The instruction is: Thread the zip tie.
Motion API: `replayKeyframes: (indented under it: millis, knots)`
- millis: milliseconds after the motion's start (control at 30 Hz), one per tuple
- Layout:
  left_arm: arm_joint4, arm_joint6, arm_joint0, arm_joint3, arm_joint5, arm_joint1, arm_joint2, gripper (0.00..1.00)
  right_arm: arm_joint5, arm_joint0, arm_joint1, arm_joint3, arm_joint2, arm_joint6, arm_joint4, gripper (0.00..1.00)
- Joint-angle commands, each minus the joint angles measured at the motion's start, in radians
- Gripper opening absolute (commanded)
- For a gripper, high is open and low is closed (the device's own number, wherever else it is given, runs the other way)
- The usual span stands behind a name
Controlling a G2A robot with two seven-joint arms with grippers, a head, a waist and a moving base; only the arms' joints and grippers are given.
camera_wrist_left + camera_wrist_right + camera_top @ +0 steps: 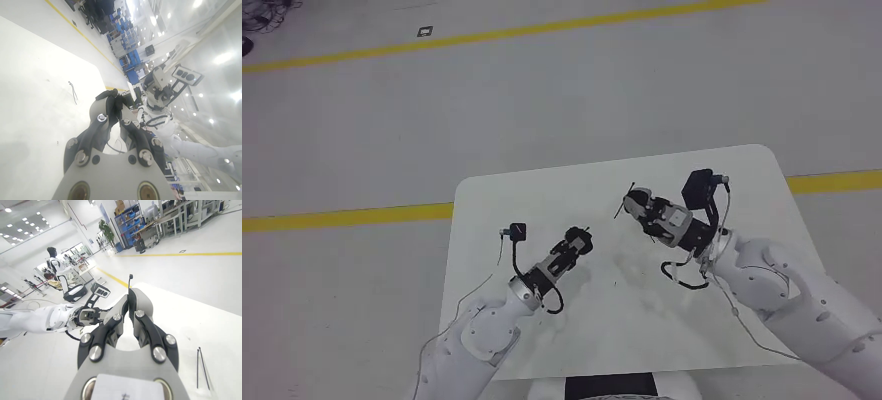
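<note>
My right gripper [129, 294] is shut on a black zip tie [130, 283], whose head end sticks up past the fingertips. From above, that gripper [632, 200] hangs over the middle of the white table [622, 330], with the tie [623, 206] poking out toward the far side. My left gripper [113, 95] is shut, its black pads pressed together; I cannot tell whether anything is pinched between them. It [582, 238] sits a short way from the right gripper, the two tips facing each other with a gap between.
Two spare black zip ties [200, 366] lie flat on the table beside my right arm. The same spare ties [73, 91] also show in the left wrist view. The table's rounded far corner [94, 68] is close by. A yellow line [342, 217] crosses the floor beyond.
</note>
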Motion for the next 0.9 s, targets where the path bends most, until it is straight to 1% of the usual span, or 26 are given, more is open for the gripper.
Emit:
replayKeyframes:
  millis: [0, 67, 167, 300, 367, 667, 867]
  knots:
    - [-0.013, -0.001, -0.006, 0.007, 0.000, -0.003, 0.011, 0.00, 0.000, -0.017, 0.003, -0.005, -0.012, -0.046, -0.026, 0.00]
    - [-0.022, -0.002, -0.013, 0.009, 0.000, -0.007, 0.023, 0.00, 0.000, -0.024, 0.006, -0.005, -0.028, -0.070, -0.042, 0.00]
    - [-0.029, 0.002, -0.023, 0.009, 0.000, -0.011, 0.033, 0.00, 0.000, -0.017, 0.008, 0.000, -0.054, -0.096, -0.051, 0.00]
    - [-0.019, 0.044, -0.025, 0.013, 0.000, -0.016, 0.037, 0.00, 0.000, 0.004, 0.011, 0.014, -0.084, -0.114, -0.057, 0.00]
    - [-0.014, 0.055, -0.025, 0.014, 0.000, -0.017, 0.037, 0.00, 0.000, 0.009, 0.012, 0.014, -0.087, -0.125, -0.062, 0.00]
    - [-0.014, 0.055, -0.025, 0.014, 0.000, -0.017, 0.037, 0.00, 0.006, 0.005, 0.010, 0.013, -0.084, -0.127, -0.067, 0.00]
    - [-0.055, 0.037, -0.030, -0.008, 0.000, -0.022, 0.042, 0.00, 0.000, -0.006, -0.002, 0.019, -0.086, -0.183, -0.097, 0.00]
